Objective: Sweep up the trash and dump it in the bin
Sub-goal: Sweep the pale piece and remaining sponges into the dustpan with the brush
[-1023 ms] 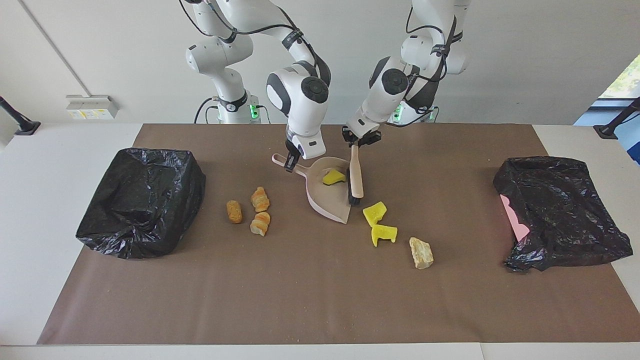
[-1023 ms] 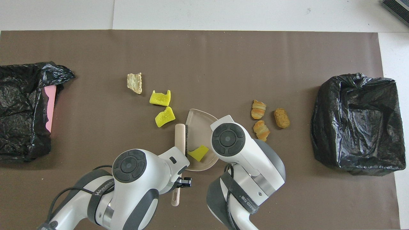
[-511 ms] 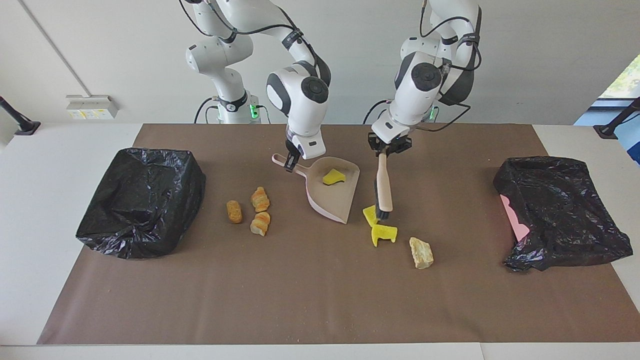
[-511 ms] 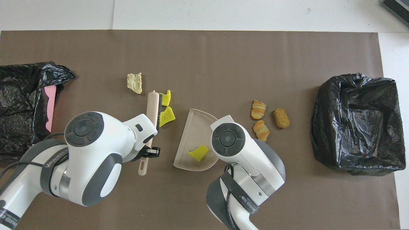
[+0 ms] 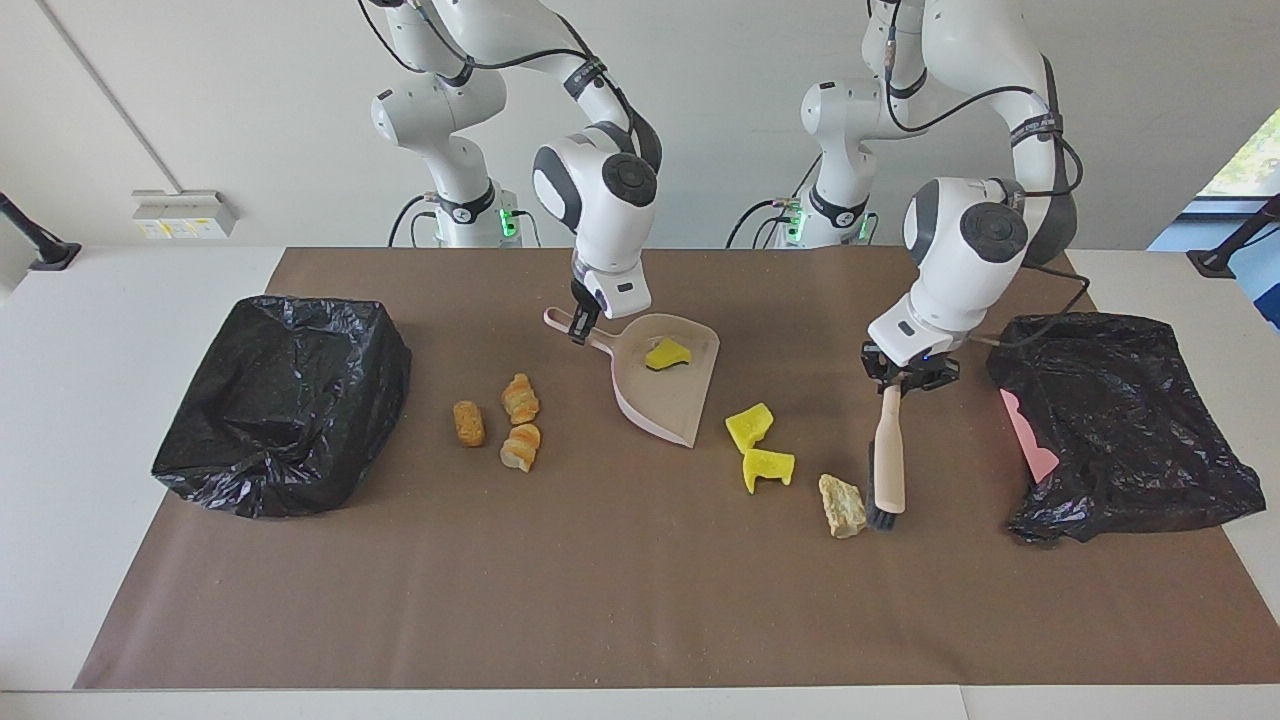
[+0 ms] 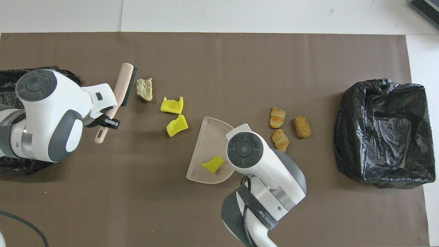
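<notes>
My right gripper (image 5: 580, 325) is shut on the handle of the beige dustpan (image 5: 668, 395), which rests on the brown mat with one yellow chunk (image 5: 667, 353) in it. My left gripper (image 5: 893, 383) is shut on the handle of the brush (image 5: 888, 460). Its bristle end is down beside the pale beige lump (image 5: 842, 505), on the side toward the left arm's end. Two yellow chunks (image 5: 749, 427) (image 5: 768, 468) lie between lump and dustpan. Two striped bread pieces (image 5: 520, 398) (image 5: 521, 446) and a brown nugget (image 5: 468, 423) lie toward the black-lined bin (image 5: 285, 400).
A second black bag (image 5: 1120, 420) with a pink edge showing sits at the left arm's end of the table, close to my left wrist. The brown mat (image 5: 600, 600) has its open stretch on the part farthest from the robots.
My left arm carried the brush from the dustpan's mouth, over the two yellow chunks, to beside the beige lump. The dustpan, its chunk and the right arm stayed put.
</notes>
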Controlling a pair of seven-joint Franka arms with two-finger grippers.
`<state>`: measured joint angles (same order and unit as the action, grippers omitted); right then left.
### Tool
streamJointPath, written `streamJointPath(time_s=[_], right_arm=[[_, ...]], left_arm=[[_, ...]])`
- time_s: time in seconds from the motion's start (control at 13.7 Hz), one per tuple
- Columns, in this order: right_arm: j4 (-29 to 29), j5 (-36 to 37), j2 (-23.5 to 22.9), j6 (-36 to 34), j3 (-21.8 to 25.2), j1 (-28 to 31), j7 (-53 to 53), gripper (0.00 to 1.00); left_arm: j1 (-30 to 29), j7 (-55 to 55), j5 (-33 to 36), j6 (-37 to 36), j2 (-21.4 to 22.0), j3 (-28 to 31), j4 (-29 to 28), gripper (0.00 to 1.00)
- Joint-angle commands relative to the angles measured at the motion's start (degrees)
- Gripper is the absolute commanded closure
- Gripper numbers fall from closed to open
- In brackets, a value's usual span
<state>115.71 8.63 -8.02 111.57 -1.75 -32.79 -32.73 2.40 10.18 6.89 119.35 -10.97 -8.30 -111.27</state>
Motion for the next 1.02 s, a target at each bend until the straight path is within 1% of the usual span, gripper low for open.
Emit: streamJointPath(time_s=[0.0,0.07,0.15,0.29,0.44,0.66,0.8,0.95], right_arm=[[0.66,1.39,-0.15,1.19,-0.18,-0.08,2.23,1.0],[0.66,1.39,-0.15,1.19,-0.18,-0.08,2.49,1.0],[0.75,1.39,-0.15,1.8,-0.18,-0.08,2.49,1.0],[1.45,1.3,-0.06,2.95,-0.18,-0.08,2.58,1.0],[1.54,1.39,-0.06,2.95,-0.18,-0.08,2.58,1.0],[1.54,1.3,0.03,2.95,-0.18,-0.08,2.58,1.0],[1.45,1.3,0.03,2.95,-0.18,-0.08,2.58,1.0],[1.54,1.3,0.03,2.95,-0.18,-0.08,2.58,1.0]], left_arm=[[-1.78,4.56,6.45,0.0,-6.25,-0.84,6.84,1.0],[-1.96,8.07,9.43,0.0,-7.39,-0.84,9.81,1.0],[-1.96,9.75,9.89,-0.17,-8.27,-0.93,10.63,1.0],[-2.4,10.21,9.99,-0.17,-9.07,-1.01,10.46,1.0],[-2.31,10.56,9.81,-1.84,-8.28,-1.19,8.45,1.0],[-1.26,10.65,9.72,-2.28,-8.1,-1.8,8.09,1.0],[-0.38,11.26,8.85,-6.13,-7.14,-1.89,7.12,1.0],[1.02,11.53,6.66,-8.25,-6.09,-2.07,5.81,1.0]])
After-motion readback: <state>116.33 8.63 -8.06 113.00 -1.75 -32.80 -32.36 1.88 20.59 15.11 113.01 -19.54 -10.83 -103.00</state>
